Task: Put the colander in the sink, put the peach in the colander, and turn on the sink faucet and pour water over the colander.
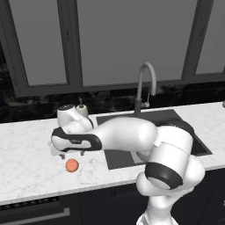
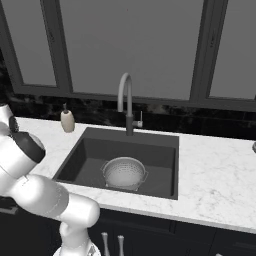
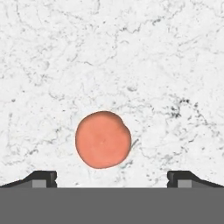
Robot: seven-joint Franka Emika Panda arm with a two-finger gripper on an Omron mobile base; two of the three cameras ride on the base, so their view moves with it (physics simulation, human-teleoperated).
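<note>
Two dark fingertips point(image 3: 43, 177) of the gripper point(image 3: 112, 178) stand spread wide apart, holding nothing, just above a small orange-pink peach point(image 3: 103, 139). The peach lies on the white marble counter point(image 1: 30, 167), left of the dark sink point(image 2: 90, 150). The gripper appears to hover over it without touching. The silvery colander point(image 2: 124, 172) sits inside the sink, below the grey gooseneck faucet point(image 2: 127, 102). A beige soap dispenser point(image 2: 67, 120) stands behind the sink's left corner.

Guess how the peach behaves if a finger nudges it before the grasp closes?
The peach is round and sits free on the flat marble counter, so it likely rolls. It looks smooth, so it may slip. The open gripper is still above it, so centring should help.
</note>
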